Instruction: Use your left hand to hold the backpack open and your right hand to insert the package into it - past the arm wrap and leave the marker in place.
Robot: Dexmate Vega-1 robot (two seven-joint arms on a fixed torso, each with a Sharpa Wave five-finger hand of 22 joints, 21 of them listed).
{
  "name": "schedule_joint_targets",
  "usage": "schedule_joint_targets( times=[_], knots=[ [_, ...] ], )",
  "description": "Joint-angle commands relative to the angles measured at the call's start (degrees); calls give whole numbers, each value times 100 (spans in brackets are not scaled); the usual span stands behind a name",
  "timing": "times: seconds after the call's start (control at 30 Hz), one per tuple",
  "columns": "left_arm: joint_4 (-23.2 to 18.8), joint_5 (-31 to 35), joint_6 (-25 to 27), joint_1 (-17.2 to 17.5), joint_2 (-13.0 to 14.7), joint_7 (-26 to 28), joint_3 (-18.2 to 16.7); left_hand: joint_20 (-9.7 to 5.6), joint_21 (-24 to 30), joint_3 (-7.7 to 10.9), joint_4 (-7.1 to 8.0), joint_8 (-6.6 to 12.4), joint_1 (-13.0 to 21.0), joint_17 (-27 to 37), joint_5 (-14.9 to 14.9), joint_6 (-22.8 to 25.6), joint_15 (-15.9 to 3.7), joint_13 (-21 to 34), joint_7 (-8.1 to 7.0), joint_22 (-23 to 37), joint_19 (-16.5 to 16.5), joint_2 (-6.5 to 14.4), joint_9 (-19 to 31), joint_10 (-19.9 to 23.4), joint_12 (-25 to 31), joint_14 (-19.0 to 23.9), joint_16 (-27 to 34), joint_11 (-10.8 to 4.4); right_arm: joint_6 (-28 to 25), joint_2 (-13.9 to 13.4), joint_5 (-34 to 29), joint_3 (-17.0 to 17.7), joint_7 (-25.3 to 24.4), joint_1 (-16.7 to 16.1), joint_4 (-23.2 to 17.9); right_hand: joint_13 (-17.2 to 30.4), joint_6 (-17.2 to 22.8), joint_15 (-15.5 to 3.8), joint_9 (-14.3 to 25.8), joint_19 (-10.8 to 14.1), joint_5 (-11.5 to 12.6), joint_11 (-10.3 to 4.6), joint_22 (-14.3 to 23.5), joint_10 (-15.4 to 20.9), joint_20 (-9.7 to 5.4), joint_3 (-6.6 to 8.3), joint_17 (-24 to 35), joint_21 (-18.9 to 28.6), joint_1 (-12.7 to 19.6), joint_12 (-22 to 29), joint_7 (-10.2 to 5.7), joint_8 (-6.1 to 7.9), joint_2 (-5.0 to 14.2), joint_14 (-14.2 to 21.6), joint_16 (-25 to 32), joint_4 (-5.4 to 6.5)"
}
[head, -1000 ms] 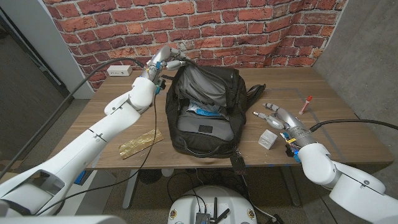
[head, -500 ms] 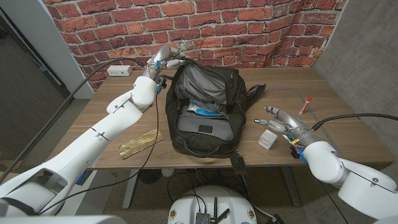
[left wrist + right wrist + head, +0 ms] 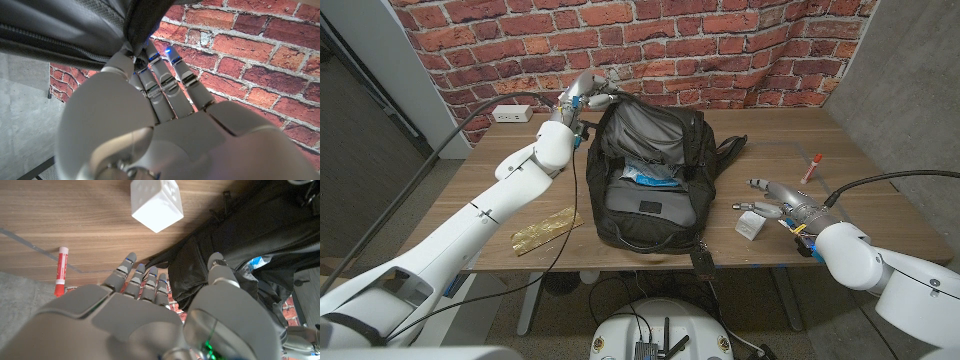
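The black backpack stands open in the middle of the table, mouth facing me. My left hand pinches its top rim at the far side and holds the flap up; the left wrist view shows the fingers closed on the fabric edge. Something blue and white lies inside the bag. The white box-shaped package sits on the table right of the bag. My right hand hovers just beyond it, fingers spread, holding nothing. The red marker lies further right. The right wrist view shows the package and marker.
A gold foil packet lies near the front edge, left of the bag. A black tag hangs off the table front. A white socket box sits at the back left. The bag's strap trails to its right. The brick wall is close behind.
My right hand and forearm have drifted a little to the right and toward the front edge, staying beside the package. The left hand keeps its hold on the rim.
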Motion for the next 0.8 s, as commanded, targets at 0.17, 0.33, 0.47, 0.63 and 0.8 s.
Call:
schedule_joint_targets(
  times=[0.17, 0.33, 0.47, 0.63, 0.8],
  knots=[
    [-40, -132, 263, -21, -110, 97, 51, -673, 2, 49, 17, 7, 17, 27, 39, 27, 5, 30, 27, 24, 58, 44, 34, 98, 23, 76, -9, -28, -1214, -893, -227, -942, 459, 886, -372, 61, -18, -18, 50, 37, -3, -1, 26, 12, 12, -6, 42, 17, 101, 64, 78, 42, -187, 86, 30, 13],
    [-90, -159, 383, -27, -131, 129, 66, -674, -1, 53, 23, 3, 13, 30, 40, 23, 8, 30, 42, 23, 59, 56, 35, 104, 24, 98, -3, -39, -1528, -1123, -218, -1463, 614, 1417, -473, 82, -9, -17, 59, 42, -16, -6, 27, 18, 7, -11, 55, 22, 137, 76, 93, 62, -236, 97, 41, 24],
    [-100, -175, 415, -37, -131, 145, 79, -674, -3, 53, 19, 2, 16, 32, 40, 26, 4, 30, 40, 22, 60, 51, 36, 94, 18, 108, -1, -43, -1671, -1230, -232, -1852, 722, 1804, -523, 96, 0, -15, 64, 43, -25, -9, 27, 25, 4, -15, 64, 24, 155, 85, 99, 75, -263, 96, 46, 32],
    [-98, -197, 435, -49, -135, 164, 99, -674, -6, 55, 22, 0, 13, 33, 41, 26, 9, 30, 47, 22, 60, 55, 37, 95, 18, 123, 1, -31, -1890, -1267, -384, -2404, 931, 2338, -580, 123, -21, 13, 75, 39, -40, 24, 28, -6, 4, -22, 83, 25, 173, 85, 123, 82, -300, 83, 52, 54],
    [-91, -213, 431, -53, -135, 182, 115, -673, -8, 55, 18, -6, 16, 34, 41, 16, 4, 31, 39, 22, 64, 50, 38, 95, 17, 129, -1, -22, -2161, -1234, -642, -2972, 1284, 2886, -632, 179, -237, 66, 92, -18, -68, 53, 31, -120, 41, -34, 129, 13, 188, 69, 149, 26, -346, -9, 42, 98]
  ],
)
